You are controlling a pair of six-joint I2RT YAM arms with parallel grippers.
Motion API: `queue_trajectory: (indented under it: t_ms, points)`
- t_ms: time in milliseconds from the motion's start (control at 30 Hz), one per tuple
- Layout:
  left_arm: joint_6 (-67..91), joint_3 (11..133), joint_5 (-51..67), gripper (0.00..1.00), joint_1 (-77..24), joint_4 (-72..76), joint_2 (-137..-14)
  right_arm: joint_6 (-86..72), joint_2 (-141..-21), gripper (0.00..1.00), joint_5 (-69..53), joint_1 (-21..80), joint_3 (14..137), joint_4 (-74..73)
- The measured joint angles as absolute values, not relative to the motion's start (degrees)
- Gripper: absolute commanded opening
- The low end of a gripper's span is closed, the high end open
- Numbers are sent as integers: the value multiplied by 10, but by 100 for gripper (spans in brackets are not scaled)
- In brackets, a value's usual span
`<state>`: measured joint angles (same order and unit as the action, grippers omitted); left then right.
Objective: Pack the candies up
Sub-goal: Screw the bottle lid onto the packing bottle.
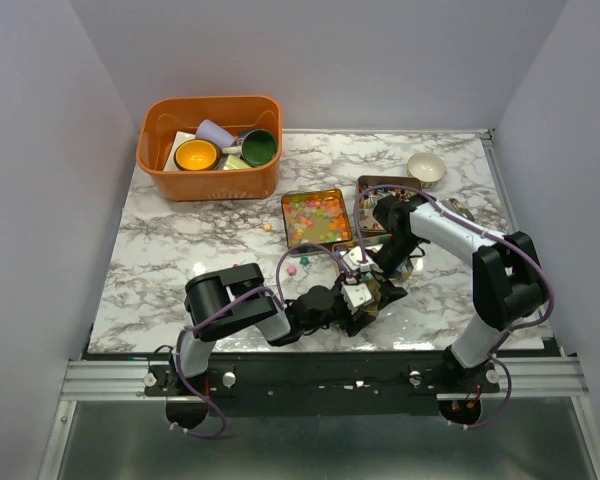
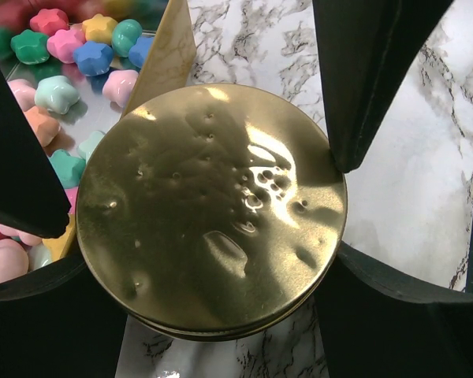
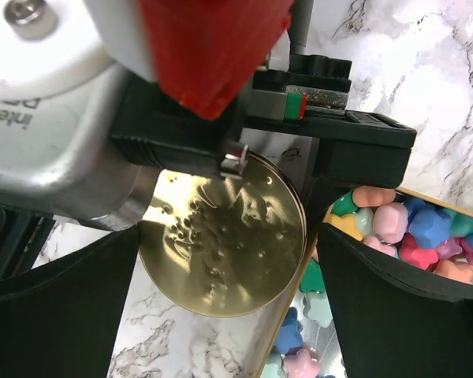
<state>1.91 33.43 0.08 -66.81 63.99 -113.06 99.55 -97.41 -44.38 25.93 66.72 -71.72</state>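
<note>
A gold round lid [image 2: 213, 209] lies on the marble between both grippers, with a second rim showing under its near edge. It also shows in the right wrist view [image 3: 229, 236]. My left gripper [image 1: 365, 300] [image 2: 209, 260] has its fingers against the lid's sides. My right gripper [image 1: 380, 268] [image 3: 229, 232] is open above the same lid from the opposite side. Right beside the lid, a square gold tin [image 1: 289, 200] holds many star-shaped pastel candies [image 2: 63, 47] [image 3: 394, 228]. A few loose candies [image 1: 292, 268] lie on the table.
An orange basket [image 1: 210, 185] with cups stands at the back left. A cream bowl [image 1: 426, 166] sits at the back right. A second tin [image 1: 378, 186] is partly hidden behind the right arm. One loose candy [image 1: 267, 227] lies left of the square tin.
</note>
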Motion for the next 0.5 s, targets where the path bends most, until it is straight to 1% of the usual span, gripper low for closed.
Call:
queue_trajectory:
  t_ms: [200,500]
  points:
    - [19,334,1,0,-668,639,-1131,1002,-958,100,-430,259,643,-706]
    - [18,338,7,0,-668,635,-1131,1019,-856,100,-392,247,546,-615]
